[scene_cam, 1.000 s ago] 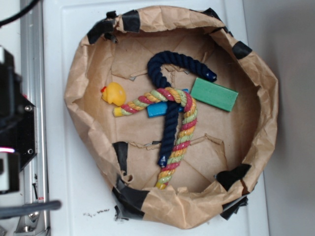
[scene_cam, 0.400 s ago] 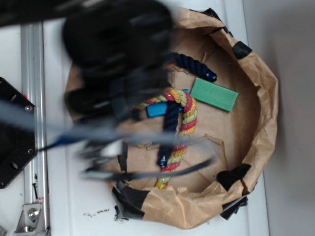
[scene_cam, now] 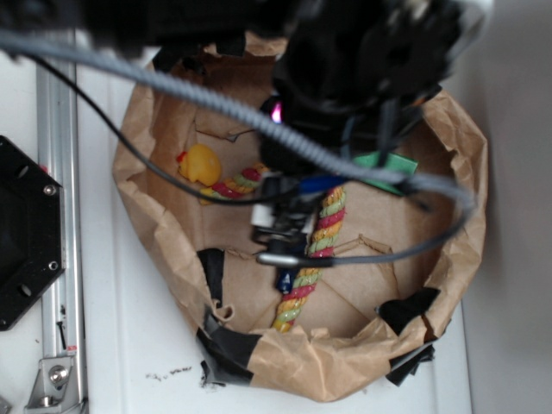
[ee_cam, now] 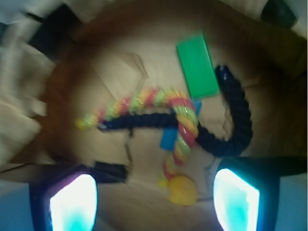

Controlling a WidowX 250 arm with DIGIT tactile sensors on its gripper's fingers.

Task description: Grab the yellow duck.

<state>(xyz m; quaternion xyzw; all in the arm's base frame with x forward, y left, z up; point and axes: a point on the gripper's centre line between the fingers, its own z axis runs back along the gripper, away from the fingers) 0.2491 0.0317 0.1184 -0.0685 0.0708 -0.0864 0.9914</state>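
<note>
While the arm [scene_cam: 362, 60] blurs across the top of the exterior view, the duck [scene_cam: 200, 164] sits untouched at the left side of the paper bowl [scene_cam: 155, 224], close under its crumpled wall. Small, rounded and smooth, the yellow toy points its red-orange beak left toward that wall, its body lying roughly left to right. Its tail end touches the yellow tip of the striped rope [scene_cam: 323, 228], a twisted cord of red, green and yellow. A dark blue rope [ee_cam: 231, 120] of the same twisted make loops beside a flat green block [ee_cam: 197, 65] and a small blue piece [ee_cam: 169, 137]. Seen from the wrist, the gripper [ee_cam: 155, 202] hangs above the bowl with its fingers [ee_cam: 73, 202] spread wide, the duck between them and well below.
</note>
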